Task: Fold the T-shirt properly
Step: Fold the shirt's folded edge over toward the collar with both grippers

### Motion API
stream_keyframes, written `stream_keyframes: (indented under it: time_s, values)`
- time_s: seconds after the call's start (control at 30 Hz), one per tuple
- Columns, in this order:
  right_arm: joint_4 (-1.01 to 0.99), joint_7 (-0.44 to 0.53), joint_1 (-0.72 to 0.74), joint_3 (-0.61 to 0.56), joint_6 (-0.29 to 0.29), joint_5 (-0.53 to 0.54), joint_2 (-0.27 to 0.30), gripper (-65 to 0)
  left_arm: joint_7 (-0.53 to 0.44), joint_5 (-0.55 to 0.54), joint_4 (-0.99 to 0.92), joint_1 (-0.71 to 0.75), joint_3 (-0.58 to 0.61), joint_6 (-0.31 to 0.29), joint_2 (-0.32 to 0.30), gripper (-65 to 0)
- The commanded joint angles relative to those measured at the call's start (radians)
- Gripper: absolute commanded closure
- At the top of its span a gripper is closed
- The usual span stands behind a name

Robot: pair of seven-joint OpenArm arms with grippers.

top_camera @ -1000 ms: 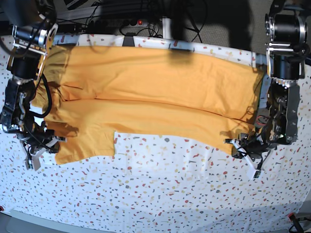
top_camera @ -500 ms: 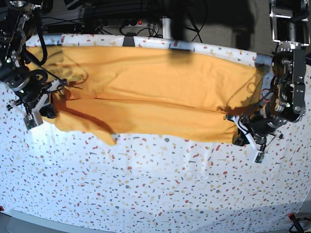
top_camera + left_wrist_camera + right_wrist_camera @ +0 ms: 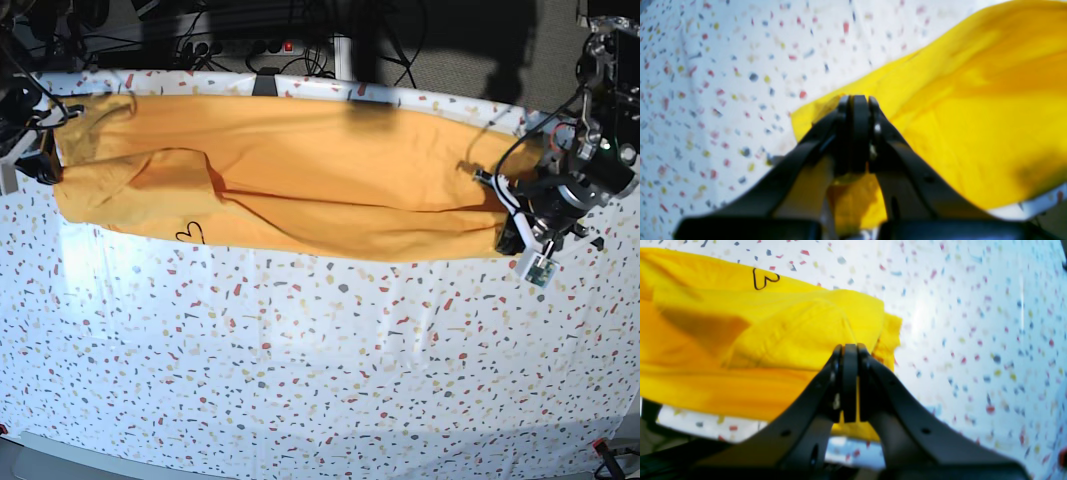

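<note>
**Both grippers pinching opposite ends of folded T-shirt**

The T-shirt [image 3: 300,175], orange-yellow, lies as a long folded band across the far part of the speckled table [image 3: 320,370], reaching almost from one side to the other. A small black heart outline [image 3: 190,235] shows near its front edge toward the base view's left; same heart visible in the right wrist view [image 3: 764,279].

Left gripper [image 3: 510,230], on the base view's right, has its jaws pressed fully together on the shirt's end, fabric bunched under the tips [image 3: 855,101]. Right gripper [image 3: 848,348] likewise clamped tight on the other end, cloth edge caught between the tips; in the base view it sits at the far left edge [image 3: 40,165], partly cut off.
</note>
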Motion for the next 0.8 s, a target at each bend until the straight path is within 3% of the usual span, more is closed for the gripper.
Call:
stream_keyframes:
  time_s: [0.0,0.2,0.37,0.47,0.6,0.77]
  values:
    - [0.018,0.006,-0.016,0.027,0.001,0.038,0.016,0.0,0.000,0.004,0.026,0.000,-0.006,0.005,-0.014,0.0]
    - [0.018,-0.074,-0.097,0.114,0.001,0.189,0.016,0.0,0.025,0.063,0.066,0.066,-0.006,0.010,-0.014,0.0]
    - [0.018,-0.187,-0.168,0.127,0.001,0.335,0.013,0.0,0.034,0.153,0.094,0.095,-0.006,0.050,-0.014,0.0]
    - [0.018,-0.248,-0.198,0.127,0.001,0.429,-0.019,0.0,0.048,0.229,0.095,0.097,-0.006,0.057,-0.014,0.0]
    - [0.017,-0.276,-0.197,0.127,0.001,0.444,-0.084,0.0,0.040,0.259,0.095,0.097,-0.006,0.057,-0.014,0.0]
    - [0.017,-0.241,-0.190,0.127,0.001,0.436,-0.096,0.0,0.033,0.214,0.095,0.097,-0.006,0.057,-0.014,0.0]
